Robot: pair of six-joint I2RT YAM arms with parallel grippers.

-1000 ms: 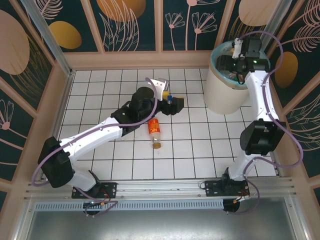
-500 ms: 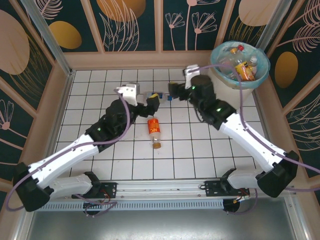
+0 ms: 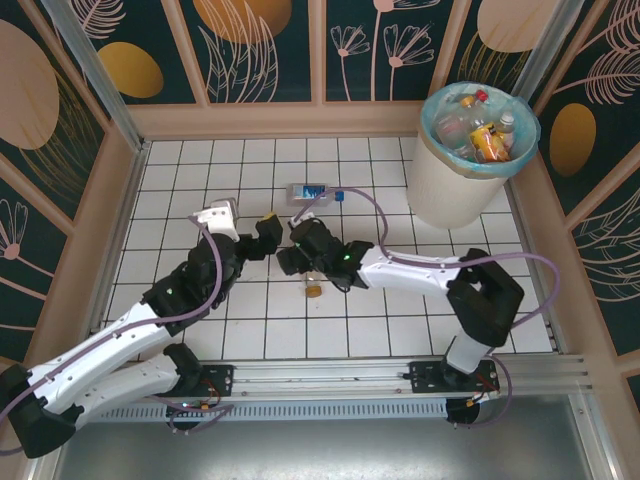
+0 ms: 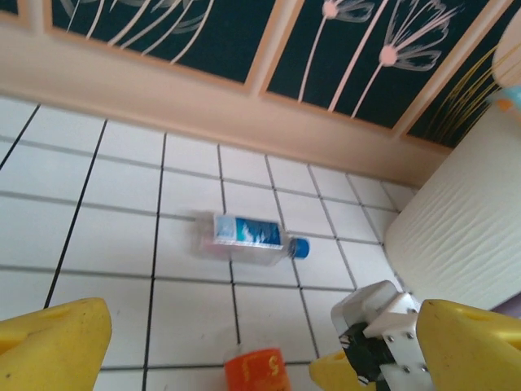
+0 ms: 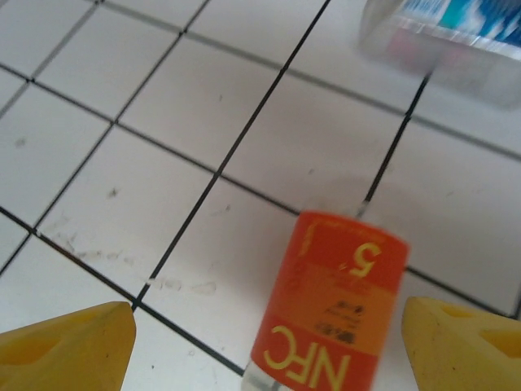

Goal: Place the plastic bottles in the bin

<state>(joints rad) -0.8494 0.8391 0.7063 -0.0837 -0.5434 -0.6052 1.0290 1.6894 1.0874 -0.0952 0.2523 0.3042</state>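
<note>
White tiled floor point(image 3: 170, 190) far left free; cream-white round bin point(image 3: 440, 185) blocks far right; blue-labelled clear bottle point(image 3: 312, 191) far centre.

You have two plastic bottles lying on their sides on the white tiles, apart from each other. The blue-label bottle point(image 3: 308, 191) lies just above the centre of the top view. It is clear-bodied, and its blue cap points right, toward the bin. In the left wrist view it point(image 4: 248, 236) lies mid-frame. In the right wrist view it point(image 5: 456, 32) is a blur in the upper right corner. The orange-label bottle point(image 5: 334, 309), marked NFC, lies at lower centre there. In the top view its amber end point(image 3: 314, 290) shows near centre. The bin point(image 3: 440, 185), cream-white with a turquoise bag over its rim, stands upright at upper right. It holds several binned bottles point(image 3: 478, 135).
</note>
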